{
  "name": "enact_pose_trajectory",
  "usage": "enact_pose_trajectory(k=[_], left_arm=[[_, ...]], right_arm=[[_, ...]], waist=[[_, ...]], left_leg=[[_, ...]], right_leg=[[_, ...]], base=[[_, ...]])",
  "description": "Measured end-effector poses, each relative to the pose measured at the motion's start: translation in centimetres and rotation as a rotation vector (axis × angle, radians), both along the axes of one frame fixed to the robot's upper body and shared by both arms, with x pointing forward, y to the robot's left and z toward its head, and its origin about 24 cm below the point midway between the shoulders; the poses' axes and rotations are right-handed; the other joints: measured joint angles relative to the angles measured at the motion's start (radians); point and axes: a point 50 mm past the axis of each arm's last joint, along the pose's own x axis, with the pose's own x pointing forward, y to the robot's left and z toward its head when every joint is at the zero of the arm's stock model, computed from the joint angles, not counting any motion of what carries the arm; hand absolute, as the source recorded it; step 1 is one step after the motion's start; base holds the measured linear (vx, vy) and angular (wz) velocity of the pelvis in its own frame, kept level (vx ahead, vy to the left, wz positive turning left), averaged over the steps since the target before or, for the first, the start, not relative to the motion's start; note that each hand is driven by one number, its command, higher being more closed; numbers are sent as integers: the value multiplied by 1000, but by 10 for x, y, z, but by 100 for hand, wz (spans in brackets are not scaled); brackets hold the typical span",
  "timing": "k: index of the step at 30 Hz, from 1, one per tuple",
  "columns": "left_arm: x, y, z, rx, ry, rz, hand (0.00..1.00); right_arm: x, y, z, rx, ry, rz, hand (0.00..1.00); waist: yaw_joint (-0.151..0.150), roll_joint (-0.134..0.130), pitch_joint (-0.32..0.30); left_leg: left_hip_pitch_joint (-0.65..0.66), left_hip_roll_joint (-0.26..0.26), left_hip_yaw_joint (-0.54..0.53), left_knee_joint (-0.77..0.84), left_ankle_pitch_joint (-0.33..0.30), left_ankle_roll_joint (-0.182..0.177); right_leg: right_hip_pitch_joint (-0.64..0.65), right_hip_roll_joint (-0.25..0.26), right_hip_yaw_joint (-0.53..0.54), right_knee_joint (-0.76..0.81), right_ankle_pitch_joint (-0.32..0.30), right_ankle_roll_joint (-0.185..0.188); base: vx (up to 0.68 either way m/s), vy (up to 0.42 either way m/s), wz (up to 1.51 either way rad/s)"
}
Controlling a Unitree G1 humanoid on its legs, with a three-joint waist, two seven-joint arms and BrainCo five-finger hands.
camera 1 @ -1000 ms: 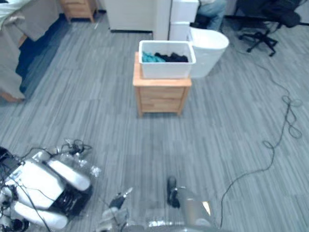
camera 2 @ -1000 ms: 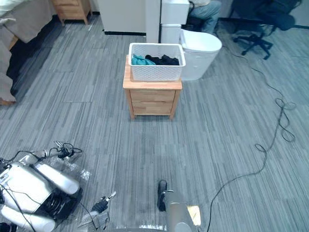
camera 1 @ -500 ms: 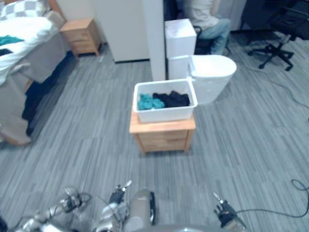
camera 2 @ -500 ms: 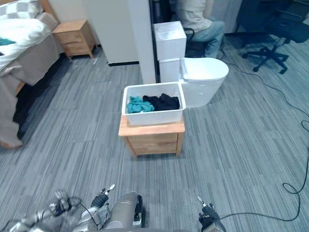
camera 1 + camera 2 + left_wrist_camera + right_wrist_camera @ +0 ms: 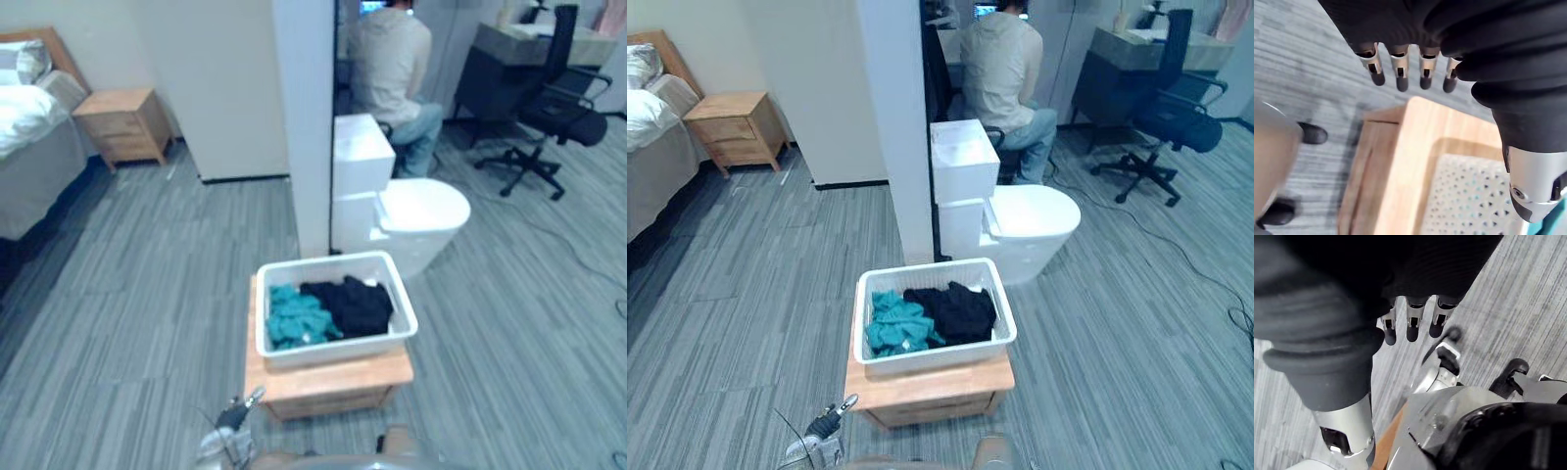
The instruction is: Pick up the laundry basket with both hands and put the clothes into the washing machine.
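Laundry basket [image 5: 931, 357], white and perforated, was seen resting on a small wooden nightstand [image 5: 931, 394]. No grip on it by either hand was observed. Teal clothes [image 5: 893, 325] were piled in its left half and black clothes [image 5: 955, 308] in its right.

Left hand [image 5: 1399, 68] was held open, with fingers straight and nothing gripped. It was positioned over the nightstand's near left corner, just beside the basket wall. Contact with the wall could not be confirmed. Right hand [image 5: 1411, 319] was likewise open, with fingers extended, nothing held, and grey floor visible past them.

A white toilet [image 5: 1024, 220] with its lid down was located just behind the basket, next to a white pillar [image 5: 890, 127]. Behind it, a person [image 5: 997, 64] was seated facing away at a desk, with a dark office chair [image 5: 1171, 117] off to the right. A second nightstand [image 5: 730, 127] and a bed [image 5: 649, 162] were seen far left.
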Motion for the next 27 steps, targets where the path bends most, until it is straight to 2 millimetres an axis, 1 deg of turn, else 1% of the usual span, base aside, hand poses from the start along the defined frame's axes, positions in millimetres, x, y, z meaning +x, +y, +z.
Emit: enact_pose_trajectory(k=[1, 2, 3, 4, 5, 7, 8, 10, 11, 12, 13, 14, 15, 16, 17, 18, 19, 21, 22, 23, 24, 25, 26, 27], left_arm=[[0, 4, 1, 10, -5, 16, 0], [-2, 6, 1, 11, -5, 33, 0], [-5, 5, 0, 1, 1, 54, 0], [-8, 2, -2, -10, 8, 66, 0], [-12, -4, -3, -30, 13, 85, 0], [-16, -9, -5, -51, 28, 115, 0], [-19, -13, -7, -69, 35, 138, 0], [-21, -15, -7, -83, 36, 160, 0], [-23, -14, -8, -87, 37, 175, 0], [-25, -12, -8, -88, 36, 200, 0], [-26, -10, -8, -88, 36, 214, 0], [-29, -7, -7, -82, 35, 235, 0], [-35, -1, -5, -61, 24, 279, 0], [-42, 5, -4, -43, 20, 315, 0], [-45, 7, -3, -36, 21, 334, 0], [-49, 10, -3, -34, 20, 370, 0], [-48, 13, 0, -35, 1, 389, 0], [-43, 14, 3, -37, -32, 400, 0], [-35, 15, 7, -33, -69, 387, 0], [-23, 16, 12, -28, -116, 373, 0], [-16, 17, 15, -22, -140, 361, 0], [-4, 18, 20, -12, -178, 342, 0], [13, 20, 27, 1, -229, 303, 0], [31, 23, 34, 15, -274, 263, 0]], right_arm=[[-6, 10, -2, 33, 21, -6, 0], [-8, 12, -3, 42, 29, -4, 0], [-9, 13, -3, 44, 29, -8, 0], [-9, 11, -2, 38, 28, -8, 0], [-7, 2, -1, 11, 20, -1, 0], [1, -8, 1, -12, 6, 11, 0], [8, -17, 2, -37, -10, 16, 0], [16, -23, 5, -60, -42, 10, 0], [27, -27, 9, -84, -81, 9, 0], [39, -37, 16, -135, -133, 2, 0], [45, -42, 21, -164, -166, -3, 0], [56, -52, 32, -226, -231, -4, 0], [72, -74, 62, -381, -350, 2, 0], [77, -87, 84, -483, -421, 2, 0], [79, -91, 92, -517, -442, 5, 0], [82, -96, 103, -562, -475, 11, 0], [86, -100, 112, -598, -501, 12, 0], [93, -101, 120, -623, -532, 31, 0], [103, -102, 127, -641, -571, 54, 0], [114, -103, 137, -661, -615, 89, 0], [120, -104, 142, -676, -639, 102, 0], [129, -106, 150, -697, -670, 127, 0], [144, -110, 160, -726, -712, 163, 0], [158, -115, 171, -760, -748, 190, 0]], waist=[[2, -35, -19], [2, -46, -25], [5, -40, -30], [5, -30, -34], [4, -3, -38], [4, 24, -46], [3, 45, -50], [4, 53, -55], [5, 53, -55], [3, 51, -54], [3, 49, -53], [2, 47, -53], [2, 40, -53], [5, 37, -50], [4, 37, -51], [4, 31, -46], [4, 36, -34], [4, 33, -26], [4, 40, -14], [3, 42, -1], [4, 48, 8], [4, 44, 23], [6, 52, 41], [6, 52, 62]], left_leg=[[11, -2, -19, 3, -21, -24], [23, -2, -30, 8, -35, -33], [43, 24, -49, 20, -60, -53], [46, 41, -51, 28, -64, -60], [55, 67, -45, 26, -70, -70], [51, 94, -37, 19, -72, -75], [51, 110, -37, 15, -72, -76], [54, 122, -39, 2, -68, -83], [53, 130, -40, -6, -67, -83], [49, 137, -44, -14, -67, -84], [45, 138, -47, -15, -67, -84], [30, 139, -49, -16, -68, -85], [-5, 138, -53, -17, -73, -92], [-33, 138, -54, -9, -83, -99], [-41, 139, -53, -9, -84, -97], [-55, 142, -50, -8, -82, -99], [-60, 143, -44, -6, -81, -102], [-91, 144, -35, 6, -79, -105], [-114, 144, -32, 19, -78, -107], [-146, 144, -29, 36, -78, -109], [-158, 144, -29, 45, -79, -110], [-177, 144, -29, 53, -79, -110], [-197, 146, -29, 68, -79, -109], [-216, 146, -29, 79, -78, -109]], right_leg=[[10, 8, 54, -155, 117, -1], [22, -1, 60, -184, 184, 4], [66, 10, 43, -211, 162, 44], [79, 22, 31, -218, 164, 40], [92, 45, 14, -223, 156, 24], [91, 72, 5, -234, 150, 15], [97, 85, -8, -244, 145, 7], [104, 97, -13, -260, 142, 2], [104, 105, -18, -265, 142, 0], [101, 109, -26, -268, 143, -3], [97, 110, -29, -267, 142, -4], [86, 109, -33, -264, 140, -8], [59, 105, -42, -265, 133, -11], [38, 102, -56, -264, 134, -13], [31, 100, -61, -263, 137, -15], [16, 100, -64, -260, 138, -17], [5, 100, -64, -248, 138, -17], [-27, 100, -62, -235, 139, -19], [-49, 100, -60, -227, 140, -20], [-76, 99, -59, -223, 147, -24], [-86, 99, -59, -218, 155, -29], [-101, 99, -59, -216, 157, -29], [-116, 101, -59, -215, 161, -31], [-130, 102, -58, -215, 167, -34]], base=[[392, -209, 60], [491, -310, 46], [323, -242, 22], [334, -286, 14], [230, -240, 2], [197, -219, -3], [122, -161, 5], [69, -123, 10], [11, -110, 13], [-2, -92, 13], [-48, -47, 13], [-119, -39, 14], [-180, -64, 15], [-146, -46, 12], [-92, -47, 6], [-43, -40, 2], [-56, -49, -1], [-31, -27, -8], [-31, -20, -9], [-29, -18, -6], [0, 0, 0], [0, 0, 0], [0, 0, 0], [0, 0, 0]])
